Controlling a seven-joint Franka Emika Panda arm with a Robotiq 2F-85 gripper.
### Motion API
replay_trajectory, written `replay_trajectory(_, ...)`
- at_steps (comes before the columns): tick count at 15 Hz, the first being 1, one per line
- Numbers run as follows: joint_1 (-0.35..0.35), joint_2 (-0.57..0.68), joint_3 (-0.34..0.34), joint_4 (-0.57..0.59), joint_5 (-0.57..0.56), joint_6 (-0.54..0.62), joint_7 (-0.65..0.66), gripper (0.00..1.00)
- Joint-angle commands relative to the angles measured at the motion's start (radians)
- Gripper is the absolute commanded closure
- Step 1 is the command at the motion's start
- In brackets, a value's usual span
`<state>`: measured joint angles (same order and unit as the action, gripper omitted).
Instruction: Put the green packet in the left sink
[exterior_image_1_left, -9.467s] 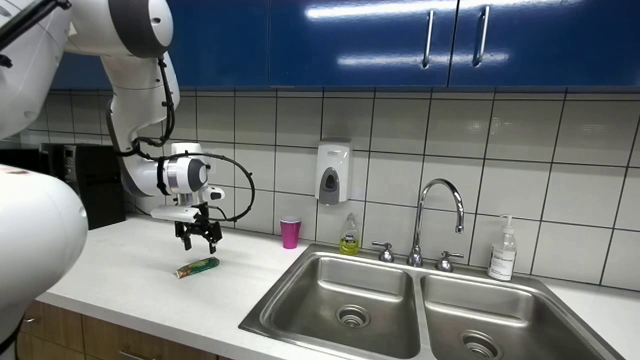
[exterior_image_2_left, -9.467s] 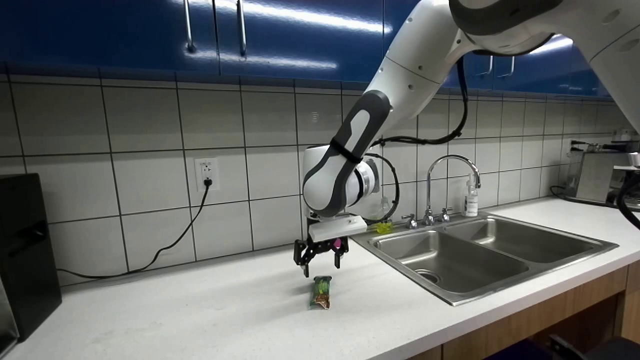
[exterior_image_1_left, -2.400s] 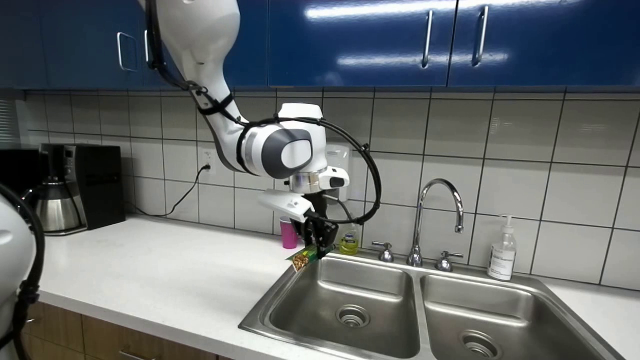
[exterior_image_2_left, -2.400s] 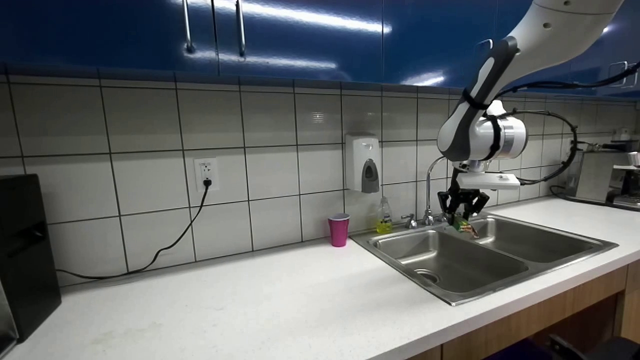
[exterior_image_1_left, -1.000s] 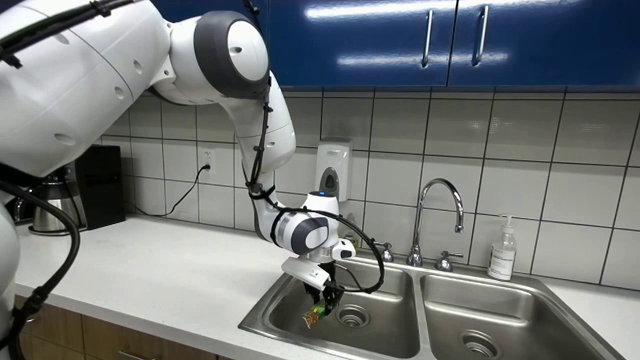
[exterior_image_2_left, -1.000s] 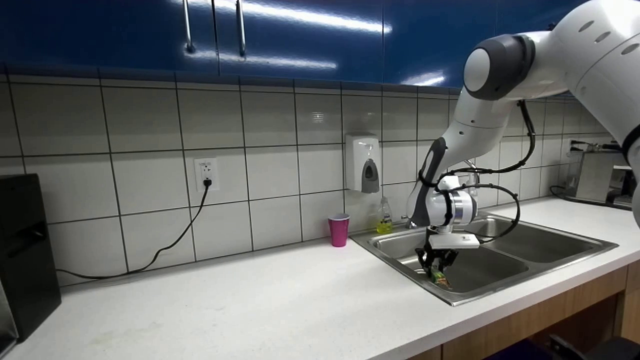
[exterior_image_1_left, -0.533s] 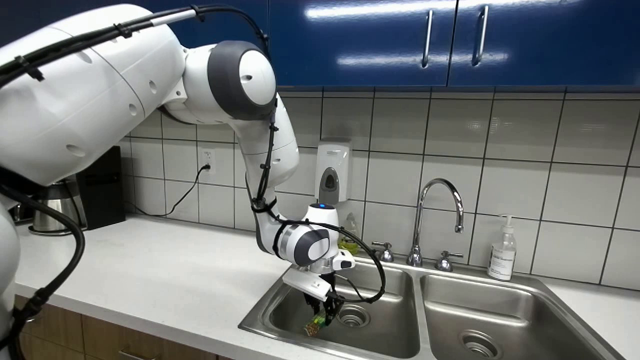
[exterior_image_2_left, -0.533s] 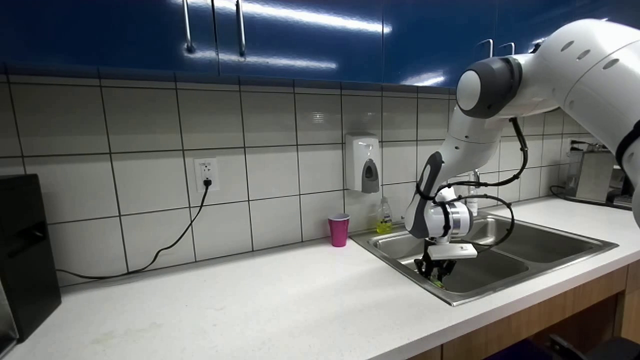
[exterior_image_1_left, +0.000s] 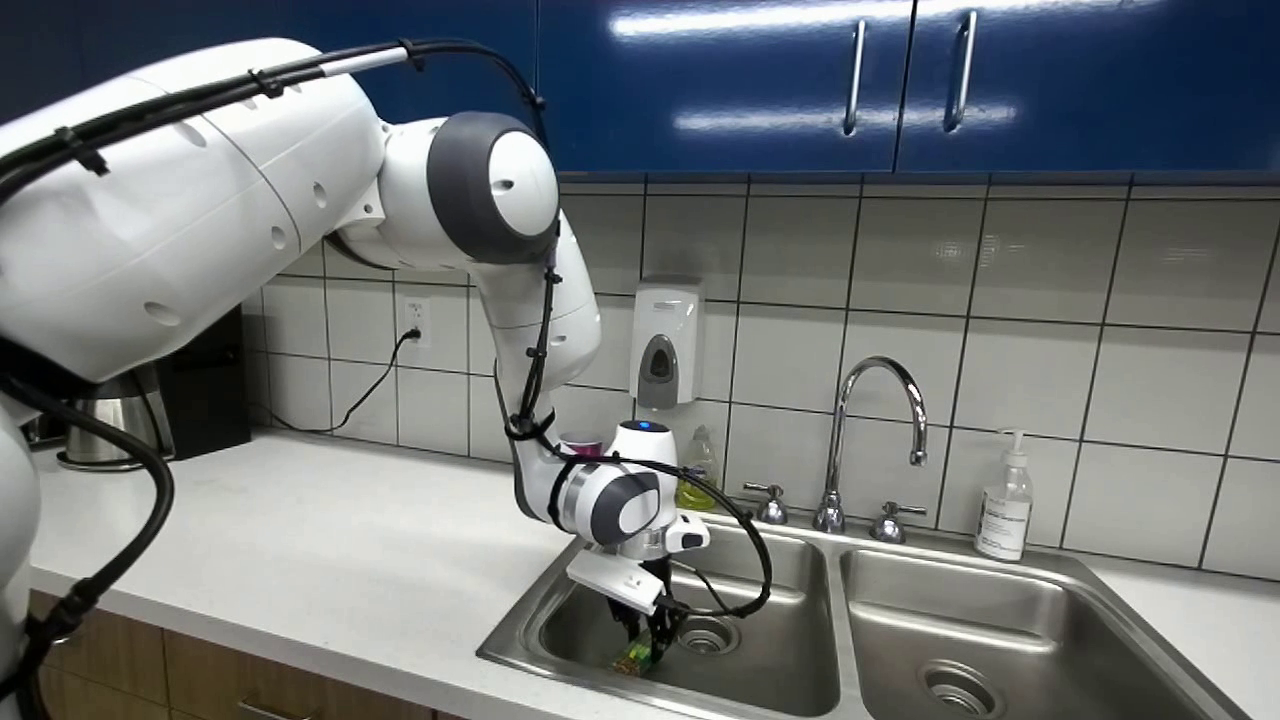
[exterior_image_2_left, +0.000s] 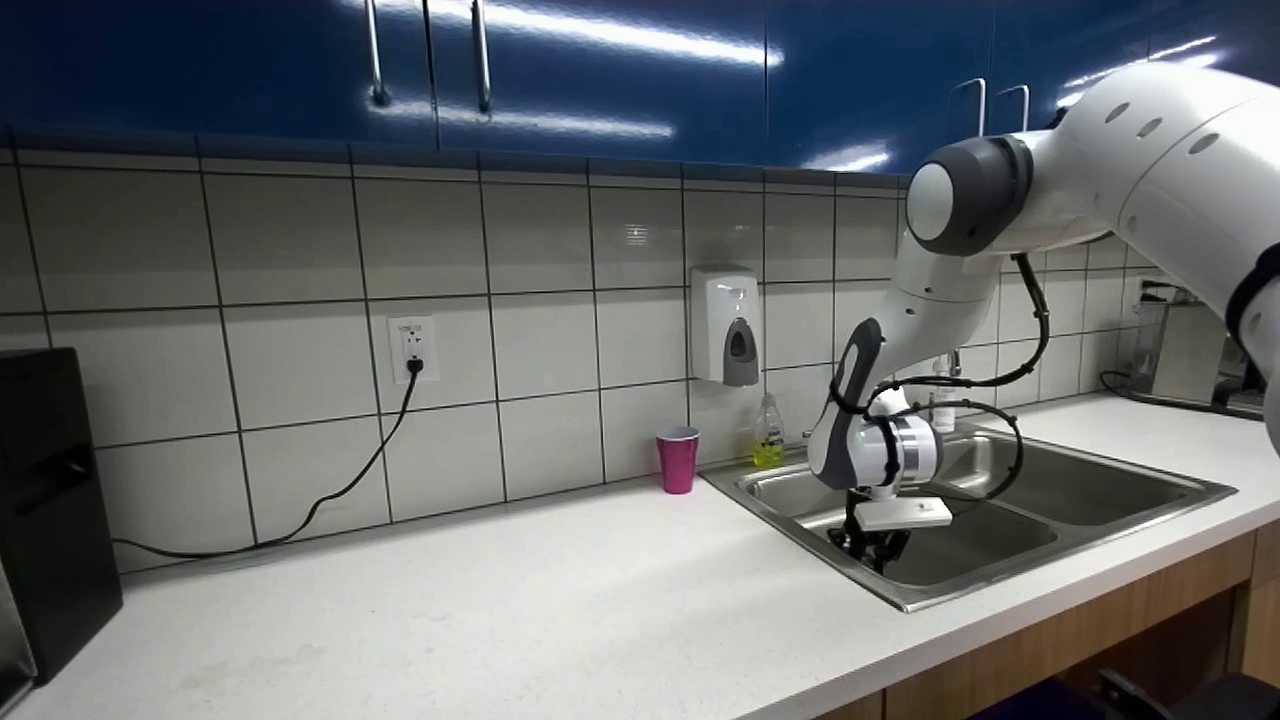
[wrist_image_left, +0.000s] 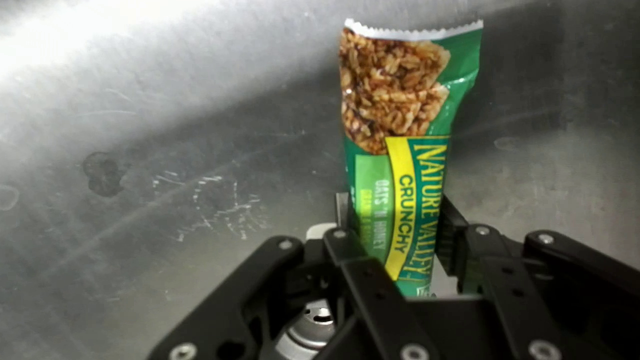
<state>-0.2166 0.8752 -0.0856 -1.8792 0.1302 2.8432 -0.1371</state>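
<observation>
Green, with a toothed pale end and a picture of brown oat clusters, the packet (wrist_image_left: 406, 150) sits between the two black fingers (wrist_image_left: 453, 231) of the gripper (wrist_image_left: 398, 220). One finger bears on each long edge, so the gap between them is just the packet's own width: narrow, not spread wide, and the gripper has hold of it. In the wrist view the grip falls across the packet's lower half, level with the yellow band reading CRUNCHY; the toothed end juts forward beyond the grip, over bare steel, while the opposite end runs back toward the gripper's body, which partly hides it. All this is down inside the left sink (exterior_image_1_left: 775, 668). In an exterior view the packet is low in there, near the round drain (exterior_image_1_left: 708, 636) and to the left of it; whether its underside touches the sink floor I cannot tell. In both exterior views the arm (exterior_image_1_left: 540, 315) reaches down to the left sink from above its rim. In an exterior view the packet is lost among the dark fingers, and a pink cup (exterior_image_2_left: 678, 463) stands upright on the white counter (exterior_image_2_left: 480, 620), near the bottle of yellow liquid (exterior_image_2_left: 768, 442).
</observation>
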Motion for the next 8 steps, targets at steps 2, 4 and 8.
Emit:
replay_trajectory(2, -0.005, 0.020, 0.002, 0.032, -0.031, -0.011, 0.027, 0.85)
replay_trajectory(4, 0.001, 0.024, -0.003, 0.035, -0.034, -0.013, 0.032, 0.74)
replay_trajectory(8, 0.004, 0.020, -0.001, 0.032, -0.034, -0.012, 0.036, 0.21)
